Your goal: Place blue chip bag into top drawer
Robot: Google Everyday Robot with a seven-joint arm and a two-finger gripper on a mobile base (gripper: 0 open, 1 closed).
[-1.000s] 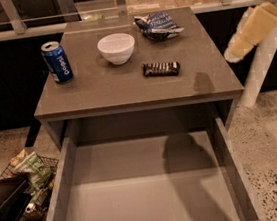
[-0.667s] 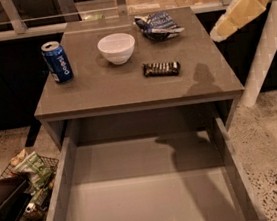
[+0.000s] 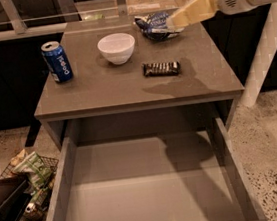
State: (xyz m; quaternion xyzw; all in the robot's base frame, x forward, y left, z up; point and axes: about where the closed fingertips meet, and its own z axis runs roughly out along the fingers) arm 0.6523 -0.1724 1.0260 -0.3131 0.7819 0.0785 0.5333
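The blue chip bag (image 3: 153, 26) lies crumpled at the back right of the grey table (image 3: 95, 90). My gripper (image 3: 177, 21), tan and mounted on a white arm, reaches in from the upper right, and its tip is at the bag's right edge. It does not touch the bag. The top drawer (image 3: 139, 198) is pulled out wide below the table's front edge, and nothing lies on its flat grey bottom.
A blue soda can (image 3: 57, 61) stands at the table's left. A white bowl (image 3: 116, 47) sits mid-back and a dark striped candy bar (image 3: 161, 69) lies in front of the bag. A wire basket of snack bags (image 3: 32, 171) sits on the floor left. A white pole (image 3: 260, 57) stands right.
My gripper has moved left from beyond the table's right edge to the chip bag. Its shadow on the table and drawer has shifted with it. Nothing else has moved.
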